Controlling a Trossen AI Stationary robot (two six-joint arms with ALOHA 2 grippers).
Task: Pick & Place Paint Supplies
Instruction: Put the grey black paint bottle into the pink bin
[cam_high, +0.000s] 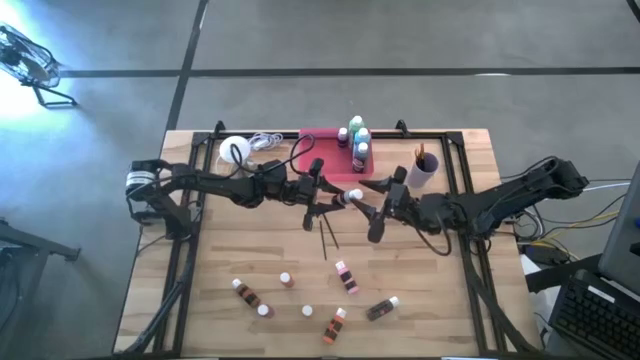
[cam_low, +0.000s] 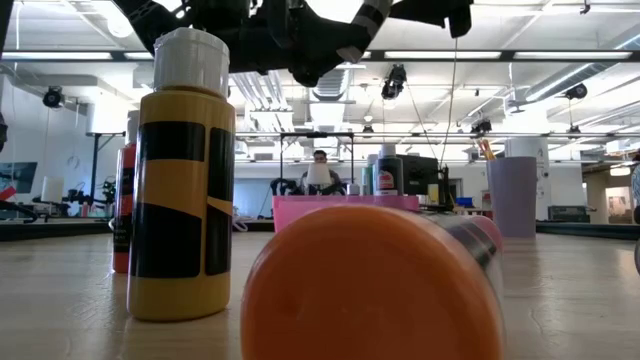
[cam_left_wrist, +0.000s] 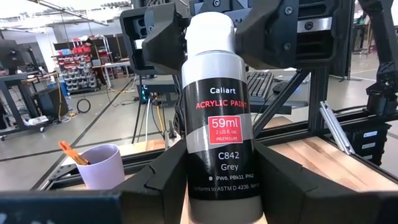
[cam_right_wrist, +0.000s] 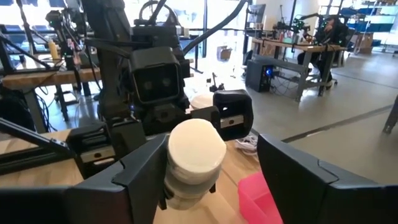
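A grey acrylic paint bottle (cam_left_wrist: 221, 124) with a white cap (cam_right_wrist: 196, 155) hangs level in mid-air over the table's middle (cam_high: 350, 197), cap toward the table's right edge. My left gripper (cam_left_wrist: 224, 186) reaches in from the left and is shut on it. My right gripper (cam_right_wrist: 211, 180) comes level from the right. It is open, one finger (cam_right_wrist: 137, 180) close beside the cap and the other (cam_right_wrist: 298, 180) a gap away. Several small white-capped bottles (cam_high: 345, 275) lie and stand on the near part of the table, and thin brushes (cam_high: 328, 235) lie under the arms. My left gripper pinches the bottle's lower body near its base (cam_left_wrist: 221, 196) between its two fingers (cam_left_wrist: 155, 180). The fingers come level from the table's left and lie along the bottle. The bottle is lifted clear of the table and sticks out beyond the fingertips, cap end forward.
A pink tray (cam_high: 322, 140) at the far edge holds green and blue bottles (cam_high: 357, 135). A purple cup (cam_high: 422, 170) with brushes stands to its right and a white globe lamp (cam_high: 235, 150) with a cord to its left. A black frame runs along the table's sides.
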